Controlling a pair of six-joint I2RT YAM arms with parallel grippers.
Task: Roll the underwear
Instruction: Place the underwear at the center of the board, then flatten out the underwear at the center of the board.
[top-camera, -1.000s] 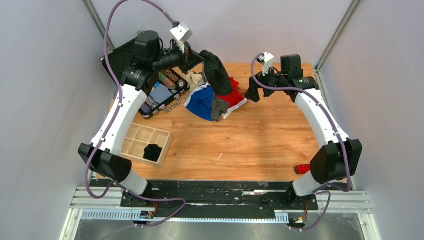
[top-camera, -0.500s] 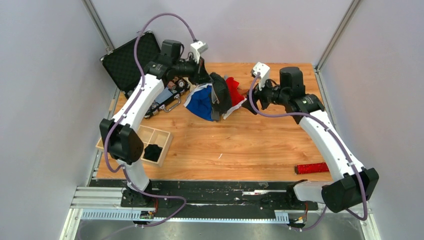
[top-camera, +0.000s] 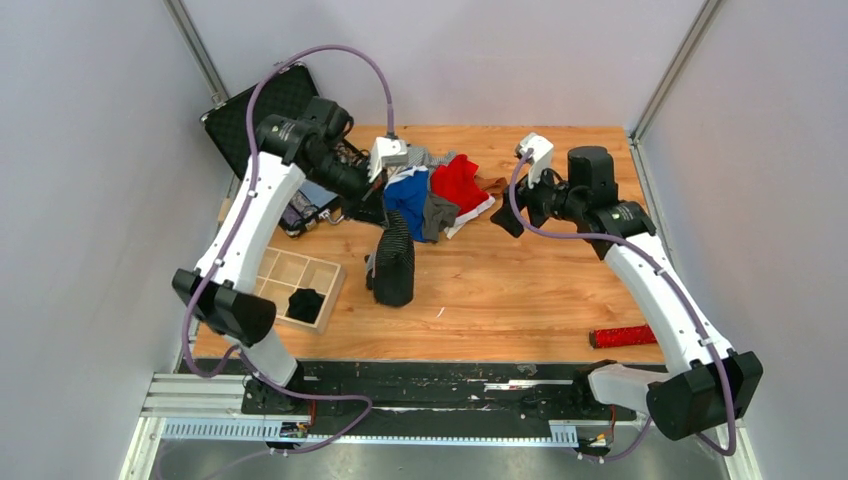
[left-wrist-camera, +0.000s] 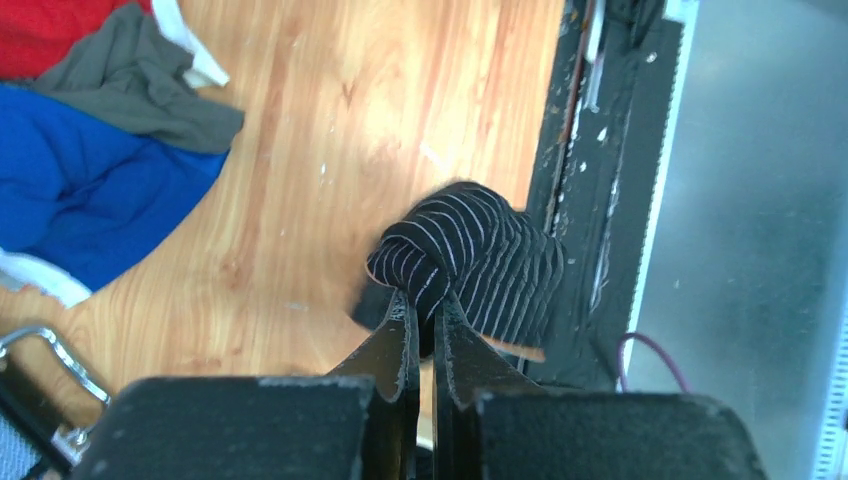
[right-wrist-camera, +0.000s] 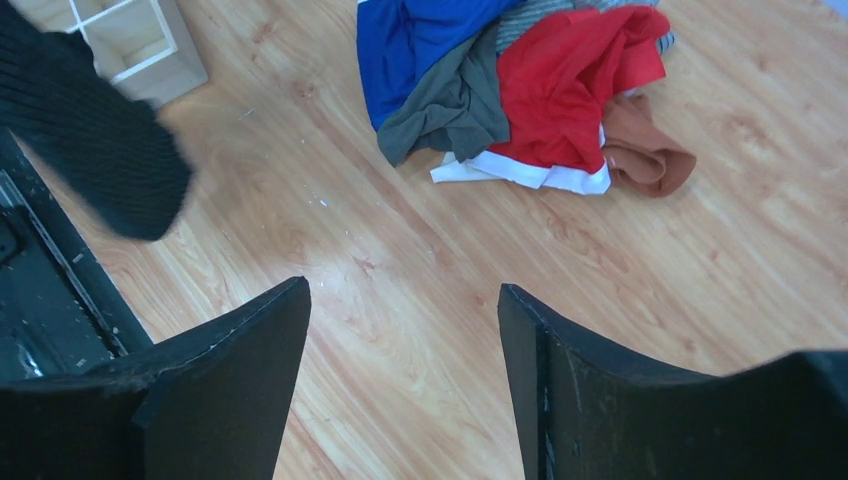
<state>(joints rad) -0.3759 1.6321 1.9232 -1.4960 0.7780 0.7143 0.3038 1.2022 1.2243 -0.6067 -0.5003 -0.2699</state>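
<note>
My left gripper (top-camera: 386, 216) (left-wrist-camera: 424, 300) is shut on a black underwear with thin white stripes (top-camera: 393, 264) (left-wrist-camera: 470, 262). The garment hangs down from it over the middle of the table, its lower end near the wood. A pile of underwear (top-camera: 438, 190) lies at the back centre: blue (right-wrist-camera: 420, 40), grey (right-wrist-camera: 455, 105), red with white trim (right-wrist-camera: 570, 90) and brown (right-wrist-camera: 645, 160). My right gripper (top-camera: 503, 216) (right-wrist-camera: 403, 290) is open with nothing between its fingers, above bare wood just right of the pile. The striped garment shows at the left edge of the right wrist view (right-wrist-camera: 90, 130).
A wooden divided box (top-camera: 275, 272) sits at the left front with a dark rolled item (top-camera: 305, 303) in one compartment. An open black case (top-camera: 255, 118) with small items stands at the back left. A red bristly stick (top-camera: 622, 336) lies at the front right.
The left arm has swung the striped underwear from above the pile down and forward to the middle of the table. The right gripper's jaws have narrowed somewhat and it has shifted slightly.
</note>
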